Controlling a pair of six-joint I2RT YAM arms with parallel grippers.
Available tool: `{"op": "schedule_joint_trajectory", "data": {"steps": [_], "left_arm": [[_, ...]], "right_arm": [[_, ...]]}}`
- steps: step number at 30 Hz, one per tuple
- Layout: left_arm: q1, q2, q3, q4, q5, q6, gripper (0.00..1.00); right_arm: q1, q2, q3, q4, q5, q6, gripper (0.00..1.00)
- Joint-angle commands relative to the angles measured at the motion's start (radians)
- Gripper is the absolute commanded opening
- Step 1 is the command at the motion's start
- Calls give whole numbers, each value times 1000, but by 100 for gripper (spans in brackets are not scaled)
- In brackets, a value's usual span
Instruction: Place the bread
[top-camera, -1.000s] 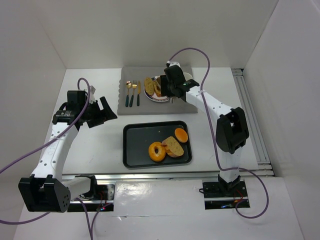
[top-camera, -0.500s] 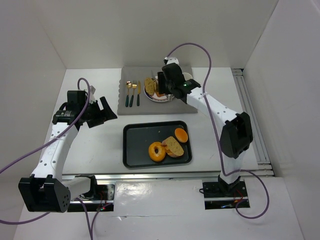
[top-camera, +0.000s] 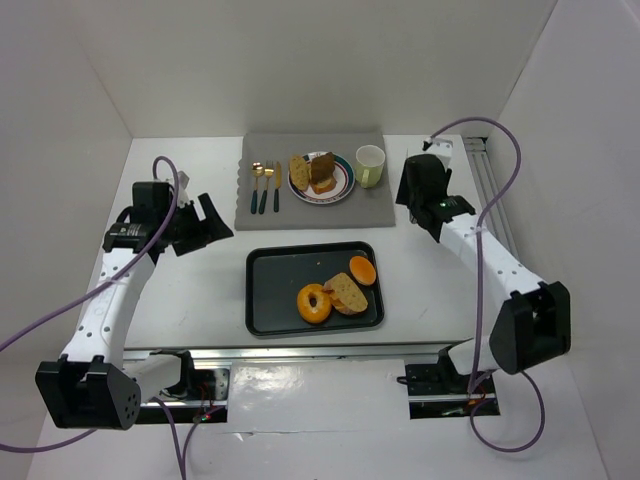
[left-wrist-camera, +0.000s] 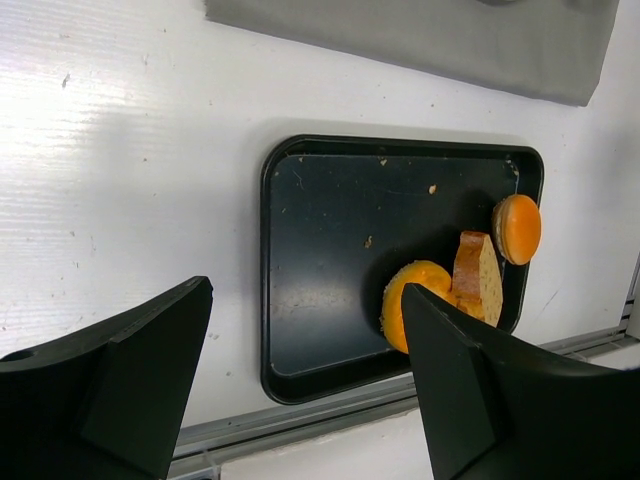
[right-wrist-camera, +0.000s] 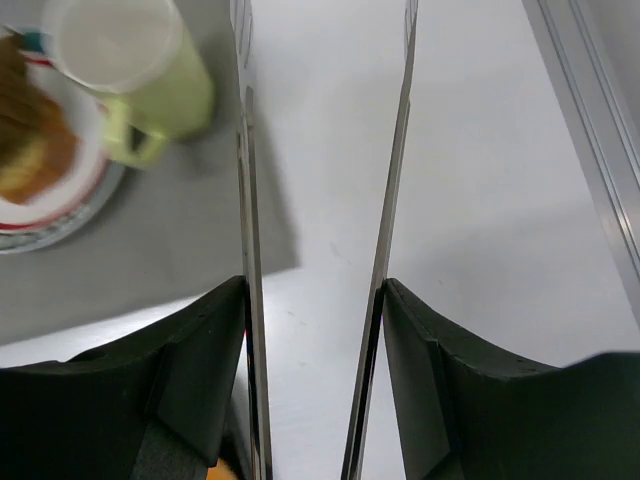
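Two bread pieces (top-camera: 312, 172) are sitting on the plate (top-camera: 346, 186) as your right pincer (right-wrist-camera: 322, 100), jaws part open and holding metal tongs, is swinging clear past the mug (top-camera: 369, 165), meaning this placement is looking done.

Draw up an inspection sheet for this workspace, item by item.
Surface: white table, with a grey mat at its far side.
Job's things: two bread pieces on the plate; a bread slice on the black tray.
Clutter: bagel and orange bun on the tray; green cup and cutlery on the mat.
Grippers: left pincer open, empty, left of the tray; right pincer part open, holding metal tongs, right of the cup.
Cables: purple cables loop off both arms, clear of the food.
Surroundings: white walls; metal rail along the right edge.
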Motion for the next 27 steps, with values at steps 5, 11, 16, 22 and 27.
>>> {"op": "schedule_joint_trajectory", "data": {"steps": [5, 11, 16, 22, 27], "left_arm": [[-2, -11, -13, 0, 13, -7, 90], [-2, -11, -3, 0, 1, -7, 90], [-2, 12, 24, 0, 22, 2, 97], [-2, 63, 47, 11, 22, 2, 100], [-63, 95, 47, 46, 22, -9, 100]], "right_arm": [[-103, 140, -96, 218, 40, 13, 64], [-148, 287, -153, 332, -39, 58, 66], [-139, 269, -95, 251, -29, 107, 100], [-148, 180, 63, -24, -23, 168, 100], [-148, 31, -54, -67, -63, 206, 100]]}}
